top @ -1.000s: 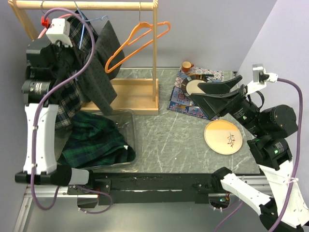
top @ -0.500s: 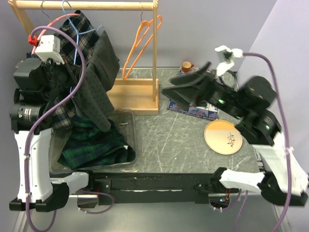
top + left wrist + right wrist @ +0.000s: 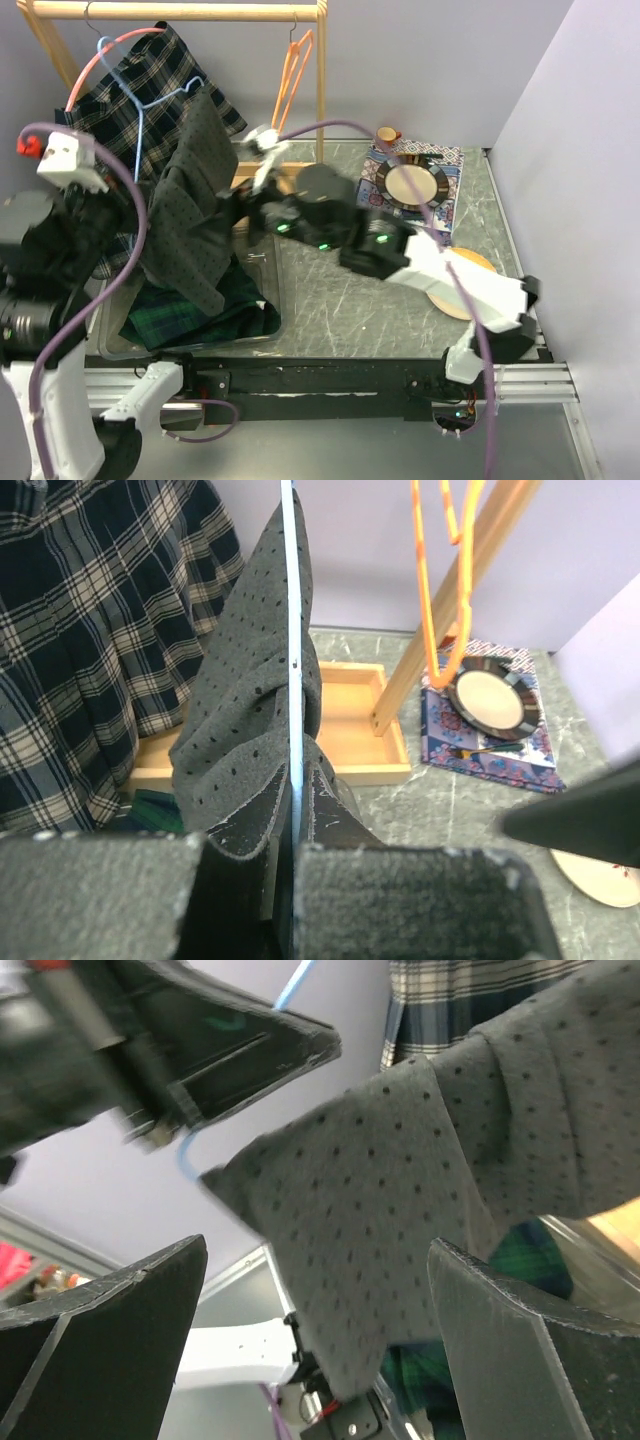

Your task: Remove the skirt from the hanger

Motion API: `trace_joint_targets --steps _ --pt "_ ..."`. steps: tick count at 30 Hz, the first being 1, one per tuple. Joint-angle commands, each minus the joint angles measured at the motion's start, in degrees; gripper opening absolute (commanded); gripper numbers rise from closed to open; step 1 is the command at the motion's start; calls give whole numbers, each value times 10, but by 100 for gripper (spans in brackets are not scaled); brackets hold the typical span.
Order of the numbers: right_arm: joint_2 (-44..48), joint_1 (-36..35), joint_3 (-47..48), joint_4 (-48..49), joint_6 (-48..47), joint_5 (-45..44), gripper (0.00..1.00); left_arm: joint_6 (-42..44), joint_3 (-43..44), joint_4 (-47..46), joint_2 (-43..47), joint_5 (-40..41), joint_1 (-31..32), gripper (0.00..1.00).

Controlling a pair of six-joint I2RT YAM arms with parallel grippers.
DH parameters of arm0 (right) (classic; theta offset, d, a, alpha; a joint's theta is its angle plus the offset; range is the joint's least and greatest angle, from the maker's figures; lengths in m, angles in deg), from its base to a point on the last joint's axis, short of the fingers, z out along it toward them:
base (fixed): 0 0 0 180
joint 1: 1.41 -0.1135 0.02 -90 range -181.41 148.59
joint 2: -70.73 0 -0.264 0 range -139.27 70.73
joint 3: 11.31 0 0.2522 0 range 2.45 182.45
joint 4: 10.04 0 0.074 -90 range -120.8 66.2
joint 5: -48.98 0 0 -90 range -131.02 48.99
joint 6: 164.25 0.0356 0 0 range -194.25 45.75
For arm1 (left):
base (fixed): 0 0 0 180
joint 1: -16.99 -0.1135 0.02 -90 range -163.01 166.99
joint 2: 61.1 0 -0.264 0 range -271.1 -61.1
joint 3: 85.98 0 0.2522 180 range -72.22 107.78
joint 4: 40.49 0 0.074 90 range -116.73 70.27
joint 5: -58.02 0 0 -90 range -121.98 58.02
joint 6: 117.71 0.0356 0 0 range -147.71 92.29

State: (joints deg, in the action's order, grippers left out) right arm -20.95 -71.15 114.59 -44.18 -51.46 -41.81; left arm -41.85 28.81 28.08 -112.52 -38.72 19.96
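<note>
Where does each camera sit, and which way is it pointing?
Top external: above and behind, looking down at the table; left arm and right arm show.
Left wrist: past the left gripper, shut on the blue hanger, toward the grey skirt.
Right wrist: through the open right gripper, toward that skirt.
All share the skirt.

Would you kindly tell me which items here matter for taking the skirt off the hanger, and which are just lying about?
In the job:
- grey dotted skirt
- blue hanger
- left claw, shut on that hanger
- right claw, open, facing the skirt

Lying about:
- plaid skirt
- orange hanger
- dark-rimmed plate
- cup
- green tartan cloth
</note>
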Motion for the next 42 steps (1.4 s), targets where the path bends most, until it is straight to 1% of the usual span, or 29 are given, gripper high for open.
trace_joint_targets --steps 1,4,7,9,11,12,13,15,16,18,19,21,22,25,28,31,32,33,34,35,36,38,39,40,41,42 --pt "-48 -30 48 47 -27 -53 97 -29 -18 -62 46 -20 -1 1" --pt "-82 -38 48 68 -18 -40 96 -33 -22 -69 54 -34 1 1" --pt "-116 -42 76 54 -13 -4 95 -34 -21 -68 55 -36 2 1" --pt "-129 -49 85 40 -15 -1 94 -34 -22 -69 55 -34 3 1" --pt "-129 -54 74 53 -20 1 93 -36 -23 -70 53 -38 3 1" --pt "-130 -54 65 56 -18 2 91 -37 -22 -70 52 -42 3 1" --pt "-132 -55 65 56 -16 1 85 -38 -23 -71 51 -42 3 1" --pt "-136 -55 70 52 -19 4 80 -36 -24 -73 51 -38 3 1" --pt "-136 -54 66 57 -20 6 75 -37 -25 -74 51 -35 4 1" --pt "-127 -55 48 86 -13 27 70 -38 -24 -73 49 -33 3 1" --pt "-126 -54 42 96 -11 34 69 -41 -23 -73 48 -34 3 1" --pt "-130 -55 41 114 -7 59 71 -43 -23 -74 47 -35 3 1" --pt "-132 -56 41 117 -9 64 80 -44 -23 -74 47 -33 3 1" --pt "-124 -62 15 132 -27 62 91 -39 -27 -79 51 -23 3 1" --pt "-107 -78 -23 157 -44 33 95 -38 -32 -90 51 -13 3 1" --pt "-104 -83 -41 171 -49 11 95 -44 -19 -88 40 -10 3 1" --pt "-102 -83 -56 177 -51 9 94 -46 -16 -89 39 -13 3 1" --pt "-100 -84 -66 184 -57 9 91 -47 -16 -90 39 -22 3 1" --pt "-97 -83 -75 191 -58 -11 88 -49 -16 -95 39 -27 3 1" --pt "-93 -84 -83 201 -59 -17 84 -49 -18 -96 40 -29 4 1" --pt "-90 -83 -95 202 -62 -23 70 -49 -20 -96 40 -29 3 1" --pt "-85 -84 -93 202 -68 -40 47 -42 -25 -96 42 -23 3 1" --pt "-83 -84 -90 202 -72 -46 38 -40 -29 -96 43 -18 3 1" --pt "-78 -84 -88 202 -78 -54 23 -33 -33 -95 44 -7 3 1" --pt "-68 -84 -76 188 -84 -67 14 -30 -41 -93 45 -1 3 1" --pt "-61 -84 -67 171 -99 -78 0 -27 -45 -92 46 4 3 1"
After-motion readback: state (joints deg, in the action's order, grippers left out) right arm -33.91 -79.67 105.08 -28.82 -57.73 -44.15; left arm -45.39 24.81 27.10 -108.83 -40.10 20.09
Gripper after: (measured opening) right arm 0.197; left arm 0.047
